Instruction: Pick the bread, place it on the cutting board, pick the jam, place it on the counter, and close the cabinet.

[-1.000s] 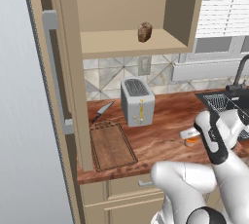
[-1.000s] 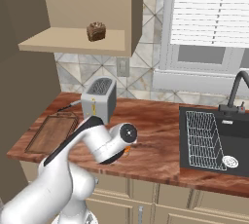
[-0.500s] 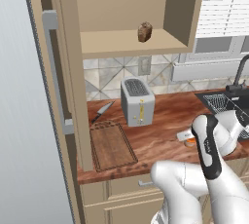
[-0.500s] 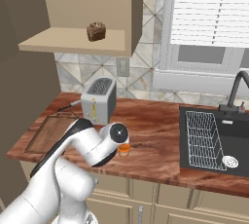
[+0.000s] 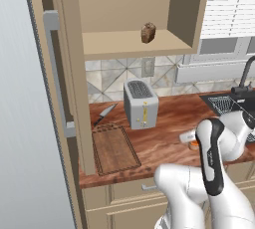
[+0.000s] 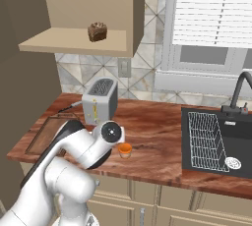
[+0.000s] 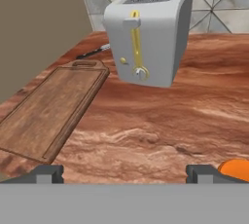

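Two fingers (image 7: 48, 173) spread wide, empty, jam (image 6: 125, 150) on counter (image 6: 162, 141) beside them

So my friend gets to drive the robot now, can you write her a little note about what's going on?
Hand: open, holding nothing, low over the counter, facing the toaster.
Bread: on the shelf in the open cabinet.
Cutting board: bare, on the counter left of the toaster.
Jam: standing on the counter, close beside the hand.
Done: the jam is on the counter.
Left: move the bread to the cutting board, then close the cabinet.
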Robot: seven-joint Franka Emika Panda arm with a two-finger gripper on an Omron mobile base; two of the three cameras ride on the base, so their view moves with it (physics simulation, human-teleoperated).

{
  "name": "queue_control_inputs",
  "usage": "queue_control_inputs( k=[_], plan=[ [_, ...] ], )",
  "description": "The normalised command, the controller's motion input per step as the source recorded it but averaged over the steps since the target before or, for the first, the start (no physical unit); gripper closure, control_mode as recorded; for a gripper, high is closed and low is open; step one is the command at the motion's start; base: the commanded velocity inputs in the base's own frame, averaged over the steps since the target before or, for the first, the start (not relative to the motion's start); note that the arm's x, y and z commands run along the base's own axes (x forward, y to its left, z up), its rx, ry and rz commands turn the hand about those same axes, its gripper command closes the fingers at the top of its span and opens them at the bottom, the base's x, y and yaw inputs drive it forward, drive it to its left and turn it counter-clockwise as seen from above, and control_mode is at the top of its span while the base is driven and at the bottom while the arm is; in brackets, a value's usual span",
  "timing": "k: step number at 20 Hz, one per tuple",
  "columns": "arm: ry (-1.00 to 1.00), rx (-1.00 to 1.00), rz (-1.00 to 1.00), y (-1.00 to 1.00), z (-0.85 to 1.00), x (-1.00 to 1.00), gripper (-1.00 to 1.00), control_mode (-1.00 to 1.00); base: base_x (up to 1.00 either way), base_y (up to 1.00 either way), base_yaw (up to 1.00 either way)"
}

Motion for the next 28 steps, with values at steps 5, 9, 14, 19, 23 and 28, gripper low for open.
queue_control_inputs(
  k=[5,9,14,19,23,28],
  plan=[
    [0.01,0.00,0.00,0.00,0.31,-0.14,-1.00,-1.00,0.00,0.00,0.00],
    [0.01,0.00,0.00,0.00,0.27,-0.15,-1.00,-1.00,0.00,0.00,0.00],
    [0.01,0.00,0.00,0.00,0.22,-0.17,-1.00,-1.00,0.00,0.00,0.00],
    [0.00,0.00,0.00,0.00,0.19,-0.18,-1.00,-1.00,0.00,0.00,0.00],
    [0.00,0.00,0.00,0.06,0.18,-0.20,-1.00,-1.00,0.00,0.00,0.00],
    [0.00,0.00,0.00,0.08,0.21,-0.19,-1.00,-1.00,0.00,0.00,0.00]
  ],
)
